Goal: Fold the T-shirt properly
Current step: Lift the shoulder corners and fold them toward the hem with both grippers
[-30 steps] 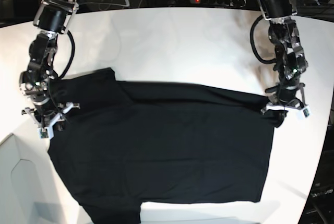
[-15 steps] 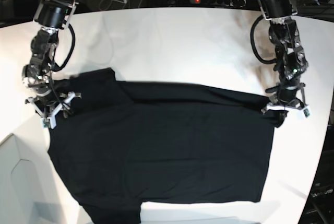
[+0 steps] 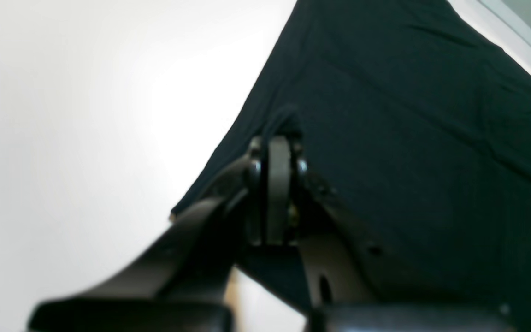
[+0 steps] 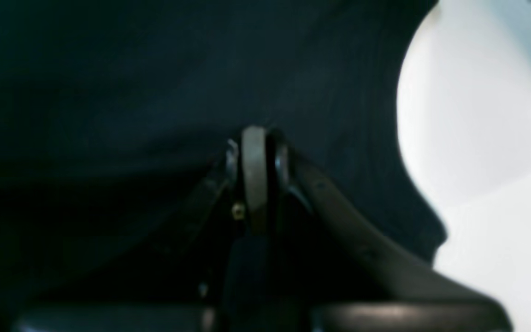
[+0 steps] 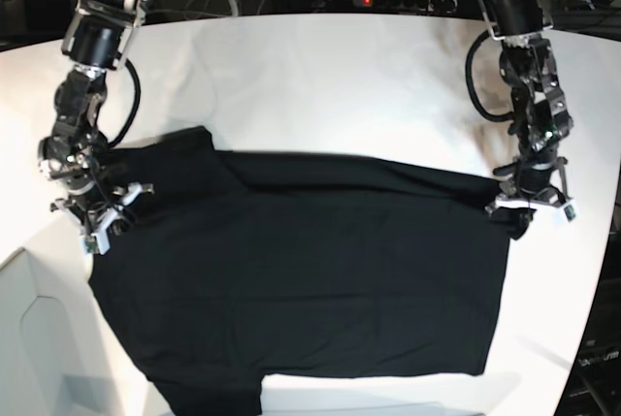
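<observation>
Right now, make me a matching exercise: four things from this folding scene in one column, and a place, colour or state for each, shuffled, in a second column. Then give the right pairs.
Things:
1. T-shirt
2. left claw
3. right claw
4. power strip

Descriptions:
A. behind the table's far edge, a red light lit
B. black, spread flat on the white table
C. shut on the shirt's edge, base view's right
D. shut on the shirt's edge, base view's left

Pairs: 1-B, 2-C, 3-D, 4-A
</observation>
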`<state>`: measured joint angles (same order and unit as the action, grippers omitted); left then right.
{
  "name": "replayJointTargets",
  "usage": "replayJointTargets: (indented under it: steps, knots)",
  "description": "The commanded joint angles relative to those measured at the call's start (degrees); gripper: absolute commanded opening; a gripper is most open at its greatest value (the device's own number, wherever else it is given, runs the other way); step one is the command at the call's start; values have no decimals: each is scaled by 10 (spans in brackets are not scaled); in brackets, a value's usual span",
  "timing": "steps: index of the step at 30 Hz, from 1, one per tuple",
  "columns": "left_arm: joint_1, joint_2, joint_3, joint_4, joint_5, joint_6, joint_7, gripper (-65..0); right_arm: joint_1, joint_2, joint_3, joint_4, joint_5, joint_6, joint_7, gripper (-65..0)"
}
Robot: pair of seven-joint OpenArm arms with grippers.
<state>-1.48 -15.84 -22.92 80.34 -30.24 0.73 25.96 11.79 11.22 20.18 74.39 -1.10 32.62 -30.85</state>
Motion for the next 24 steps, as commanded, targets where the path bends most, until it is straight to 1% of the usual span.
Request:
replayJointTargets:
  steps: [1,4,6,17,21,24]
  knots:
    - [-9,-8,-2,9,-1,-1,-16,-650,23,10,3,12,8,8,14,-650]
    - [-19,-8,-2,9,-1,-1,-14,-650,43,12,2,12,8,8,14,-650]
    - [-23,-8,-2,9,-1,-1,-14,-650,54,20,0,9,7,8,14,-650]
    - [-43,-8,-2,9,-1,-1,-16,-650,108,22,-1,7,7,8,13,-650]
    - [-58,-8,-2,9,-1,-1,-15,-650,137,19,-1,6,7,7,-8,-650]
    - [-60,-8,-2,9,-1,-1,-16,-650,159,17,-2,-14,7,7,-11,-650]
